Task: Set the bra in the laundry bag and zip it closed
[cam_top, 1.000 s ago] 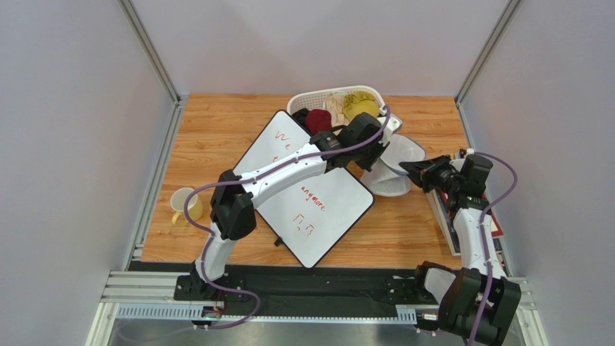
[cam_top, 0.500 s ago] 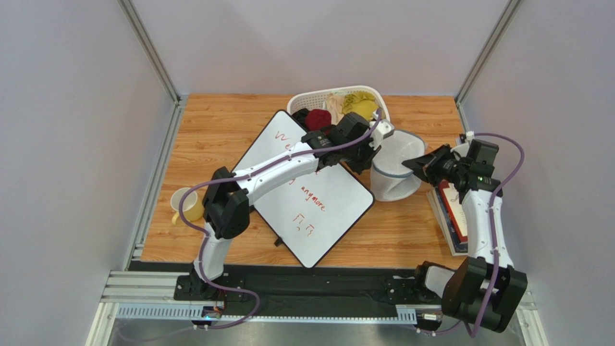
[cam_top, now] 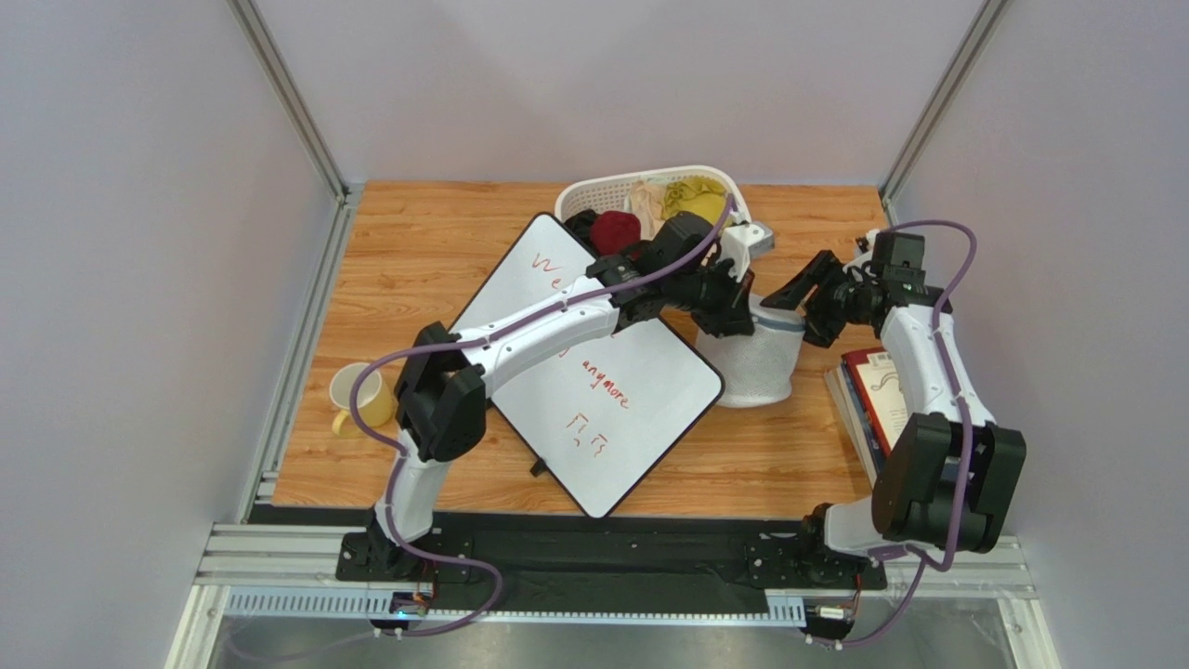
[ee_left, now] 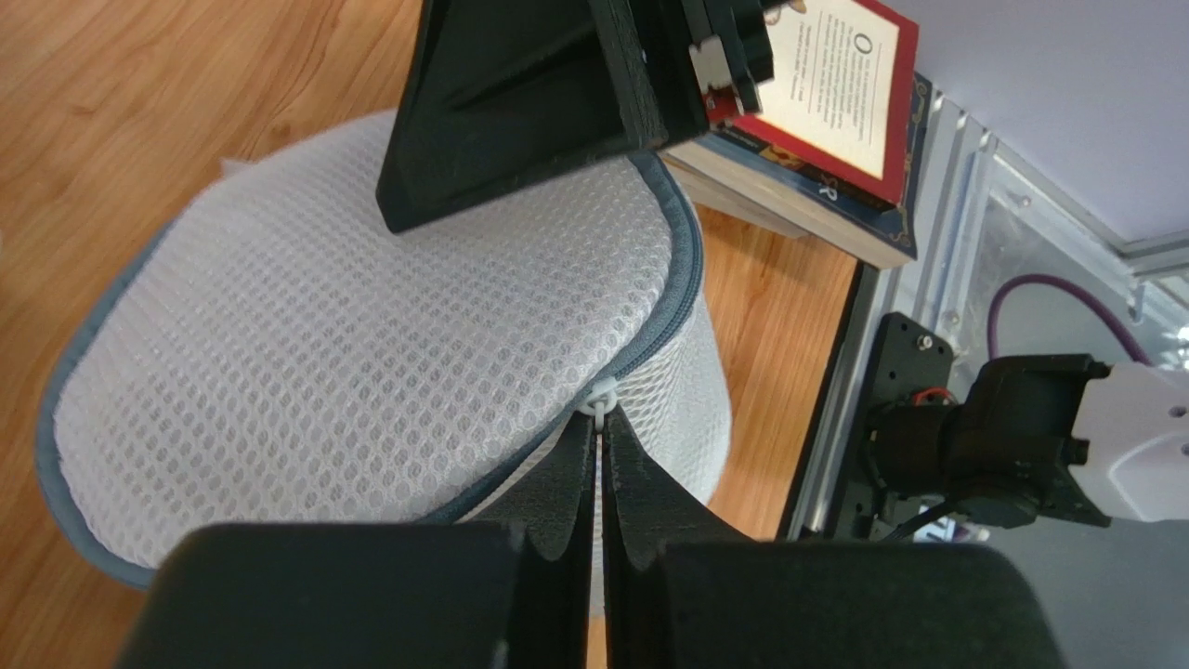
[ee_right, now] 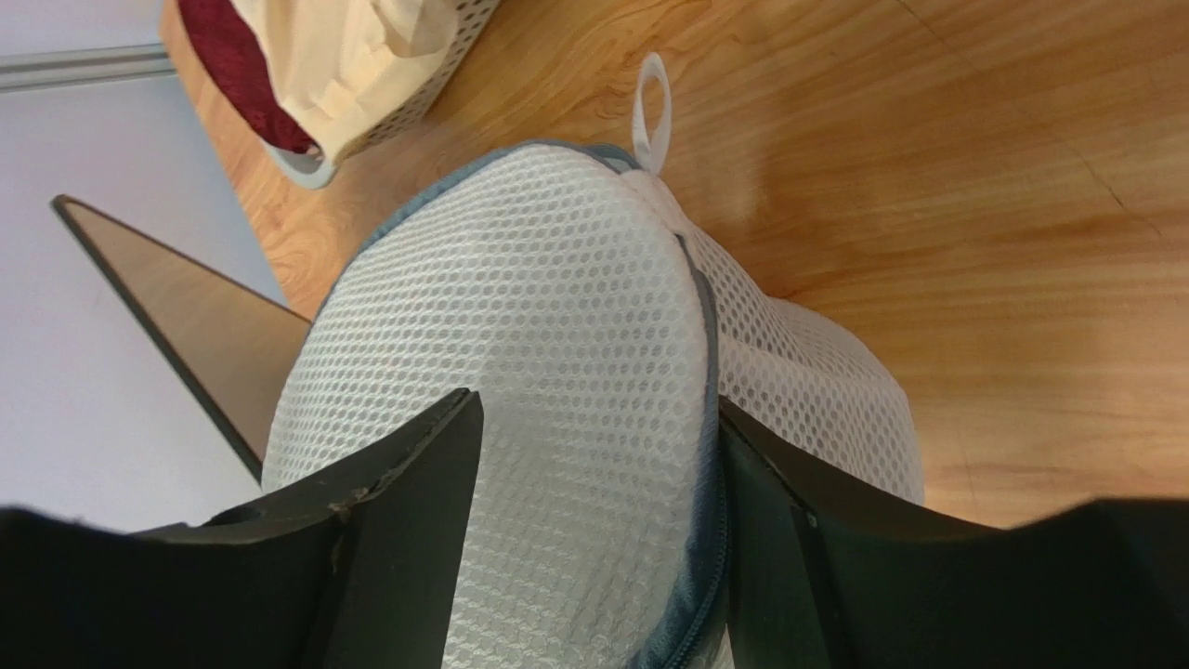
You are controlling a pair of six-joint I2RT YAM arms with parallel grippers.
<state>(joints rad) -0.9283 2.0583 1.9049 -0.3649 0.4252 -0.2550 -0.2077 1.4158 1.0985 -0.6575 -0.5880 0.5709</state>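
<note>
My left end effector (ee_left: 602,432) is pinched closed on the white zipper pull (ee_left: 600,399) of the laundry bag (ee_left: 349,349), which stands on the counter (ee_left: 126,126) directly ahead of its fingertips. My right end effector (ee_right: 597,407) is spread open, its two fingers at the bag's rim, one over the mesh lid, the other by the zipped edge.

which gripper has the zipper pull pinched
The left gripper, its jaws shut on the small white zipper pull at the grey rim of the laundry bag. The right gripper stands open, one finger over the bag's mesh lid, the other by its zipped edge.
</note>
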